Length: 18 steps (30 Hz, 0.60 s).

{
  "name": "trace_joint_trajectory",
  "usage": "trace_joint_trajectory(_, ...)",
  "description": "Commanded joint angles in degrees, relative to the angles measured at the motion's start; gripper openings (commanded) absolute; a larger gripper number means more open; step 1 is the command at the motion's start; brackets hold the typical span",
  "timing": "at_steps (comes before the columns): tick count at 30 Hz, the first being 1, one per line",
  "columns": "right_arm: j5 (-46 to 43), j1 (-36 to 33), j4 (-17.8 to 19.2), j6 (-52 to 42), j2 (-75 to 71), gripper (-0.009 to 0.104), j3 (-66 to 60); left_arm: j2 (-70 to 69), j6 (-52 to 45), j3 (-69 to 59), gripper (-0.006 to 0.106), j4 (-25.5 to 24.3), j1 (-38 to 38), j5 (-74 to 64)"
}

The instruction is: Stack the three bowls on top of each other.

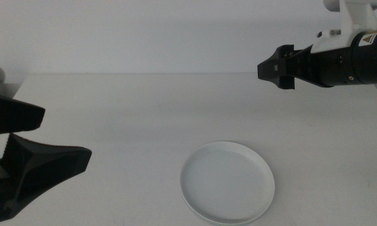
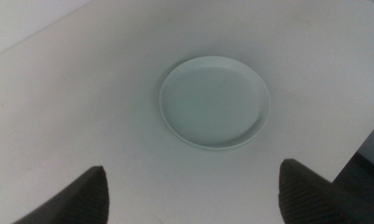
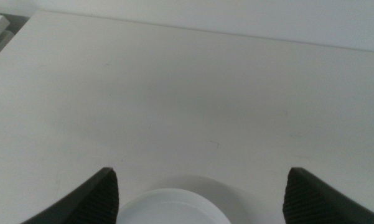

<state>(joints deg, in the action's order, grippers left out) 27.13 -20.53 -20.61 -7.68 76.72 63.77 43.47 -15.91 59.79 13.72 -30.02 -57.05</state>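
Your stack of bowls sits on the white table toward the near edge, a little right of centre in the middle view. From above you see one white dish on top, upright and level, with a second rim line showing just under it along the near side; how many dishes lie beneath, and their colours, you cannot tell from these views. In the left wrist view the same stack looks pale with a faint green cast, and nothing touches it. All around it you have bare tabletop: a broad stretch runs to the far edge where the table meets the wall, another runs off to the left, and a narrower strip lies between the stack and the near edge. In the left wrist view the table edge cuts diagonally past the stack, with a dark drop beyond it, so mind that side. Your left gripper waits high at the left side of the middle view, jaws spread wide and holding nothing, well apart from the stack. Your right gripper hangs high at the right, above the far part of the table and clear of the dishes; its own camera shows both jaws set wide with nothing between them and the rim of the stack just in sight below.
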Motion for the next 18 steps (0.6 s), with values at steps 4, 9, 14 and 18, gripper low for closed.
trace_joint_trajectory(4, -3.3, 0.2, -0.2, -0.3, -1.0, 0.071, 2.0, -0.1, 0.4, 1.4, 0.09, 1.2, -0.1, 3.3)
trace_joint_trajectory(9, -3.3, 0.2, -0.2, -0.3, -0.5, 0.071, 1.9, -0.1, 0.4, 1.4, 0.09, 1.2, -0.1, 3.3)
trace_joint_trajectory(14, -3.4, 0.2, 1.9, -0.3, -0.8, 0.07, 1.9, -0.1, 0.4, 1.3, 0.09, -8.2, 0.0, 6.7)
trace_joint_trajectory(18, -3.4, 0.2, 10.0, -0.3, -2.4, 0.07, 1.8, -0.6, 0.4, -1.5, 0.09, -17.7, 0.8, 20.2)
